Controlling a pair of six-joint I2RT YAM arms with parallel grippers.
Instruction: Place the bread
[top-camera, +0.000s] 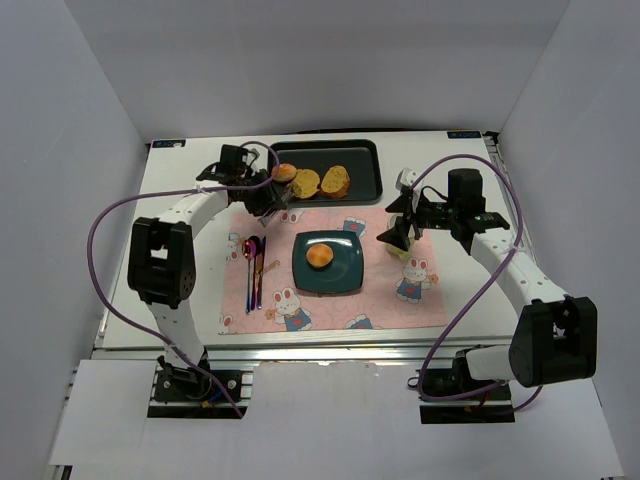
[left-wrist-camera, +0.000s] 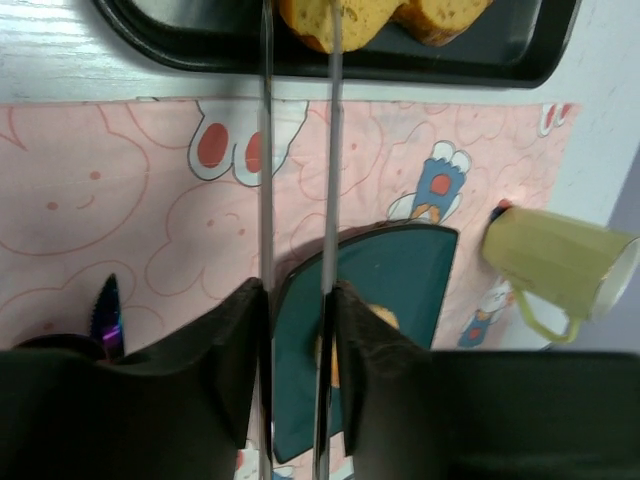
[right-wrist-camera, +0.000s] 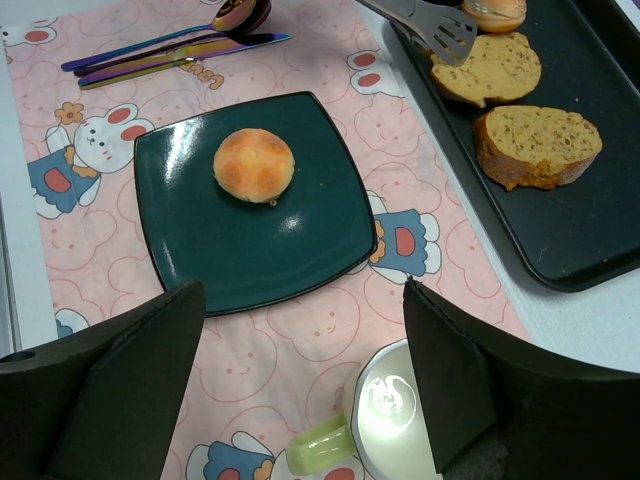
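Hovering right gripper (top-camera: 398, 238), fingers spread, over pale-green mug (right-wrist-camera: 385, 415) right of dark-green square plate (top-camera: 345, 278) bearing round golden bun (top-camera: 319, 257); beyond plate, clamping silver metal tongs (left-wrist-camera: 334, 150) in left gripper (top-camera: 265, 198), tips at nearer of toasted oval slices (top-camera: 335, 181) beside second bun on black tray (top-camera: 366, 160).

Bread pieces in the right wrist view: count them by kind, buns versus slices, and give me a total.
Round buns: 2 (one on the green plate, one by the tongs)
Toasted slices: 2 (both on the black tray)
Total: 4
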